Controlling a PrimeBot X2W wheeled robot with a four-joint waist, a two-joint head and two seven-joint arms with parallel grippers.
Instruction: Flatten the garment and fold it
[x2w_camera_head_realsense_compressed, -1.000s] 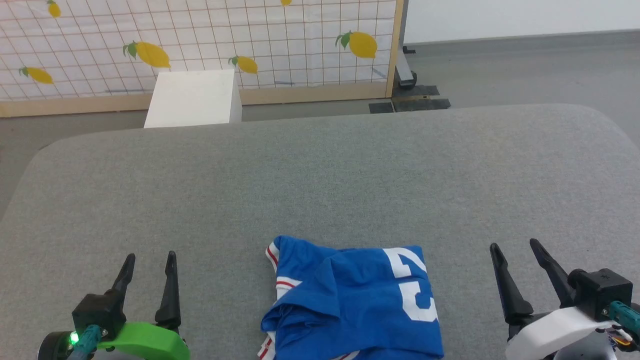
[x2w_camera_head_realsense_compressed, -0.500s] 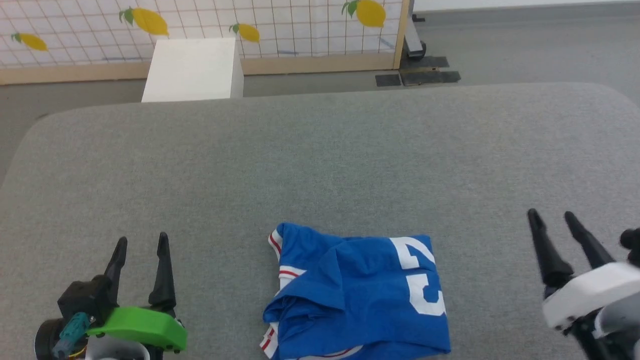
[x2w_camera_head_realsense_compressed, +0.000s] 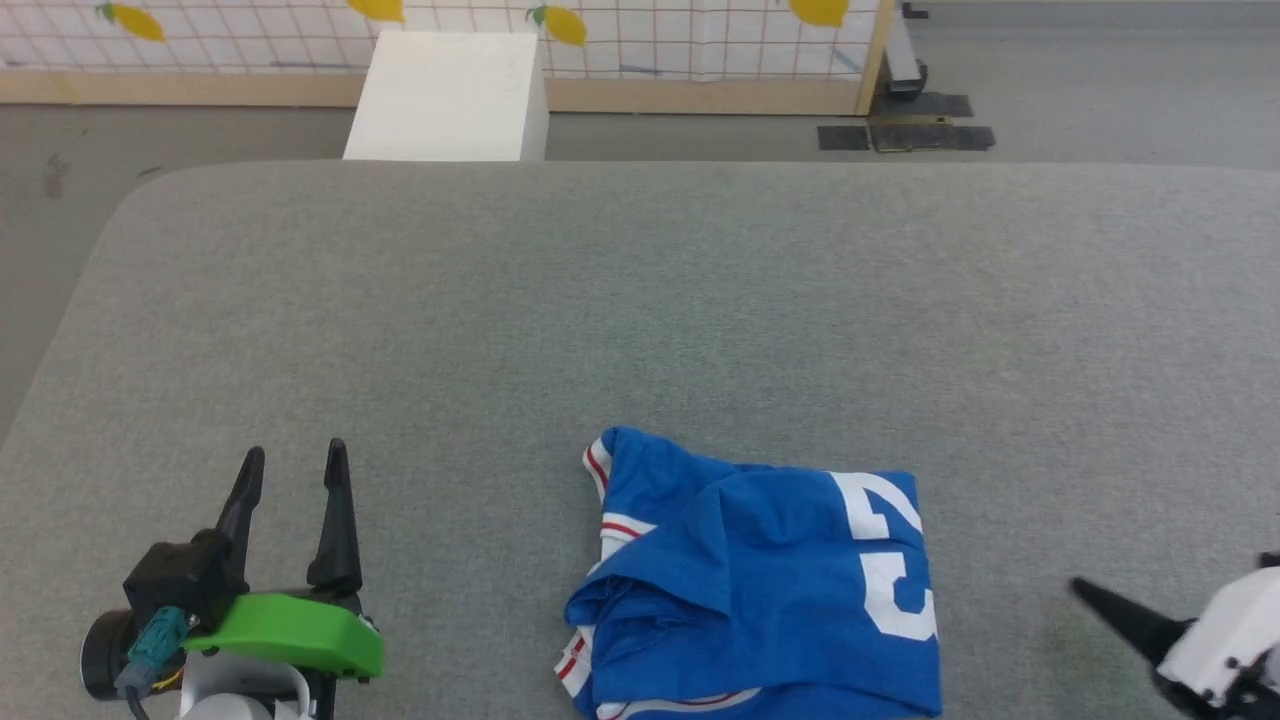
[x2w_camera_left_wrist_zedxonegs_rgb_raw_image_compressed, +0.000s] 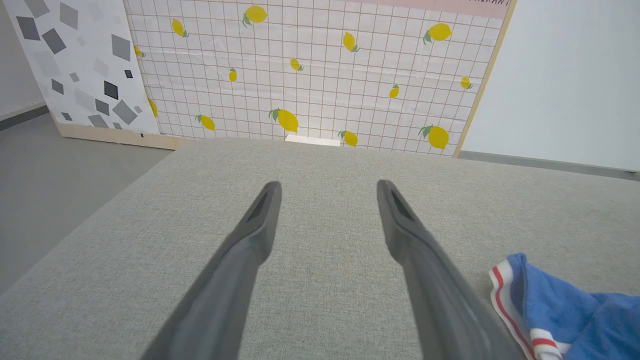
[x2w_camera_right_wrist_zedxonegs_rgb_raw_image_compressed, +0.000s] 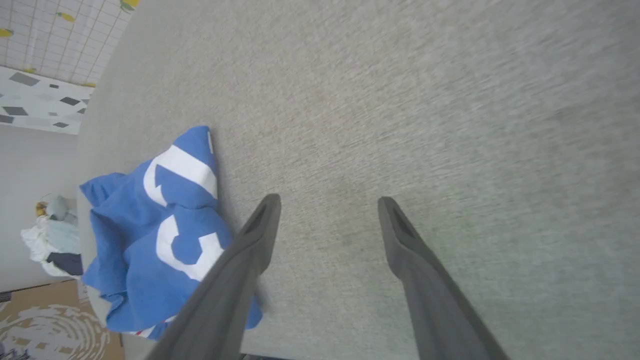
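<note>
The garment (x2w_camera_head_realsense_compressed: 760, 580) is a royal-blue shirt with red-and-white striped trim and a white "23". It lies crumpled and partly folded over itself at the near middle of the grey table (x2w_camera_head_realsense_compressed: 640, 300). My left gripper (x2w_camera_head_realsense_compressed: 295, 452) stands open well to its left, with nothing between the fingers. In the left wrist view the left gripper (x2w_camera_left_wrist_zedxonegs_rgb_raw_image_compressed: 328, 185) points across bare cloth, and the garment (x2w_camera_left_wrist_zedxonegs_rgb_raw_image_compressed: 575, 310) sits at the lower right. My right gripper (x2w_camera_right_wrist_zedxonegs_rgb_raw_image_compressed: 328, 199) is open and empty just right of the garment (x2w_camera_right_wrist_zedxonegs_rgb_raw_image_compressed: 160, 235). One of its fingers (x2w_camera_head_realsense_compressed: 1120, 612) shows in the head view's lower right corner.
A white box (x2w_camera_head_realsense_compressed: 450, 95) stands on the floor beyond the table's far edge, in front of a lemon-patterned screen (x2w_camera_head_realsense_compressed: 650, 30). A pile of other clothes (x2w_camera_right_wrist_zedxonegs_rgb_raw_image_compressed: 50, 235) lies off the table's left side. The table top is wide all around the garment.
The head camera has tilted down and shifted. My right gripper has swung down and to the right, toward the view's corner. The left gripper and the garment have stayed put.
</note>
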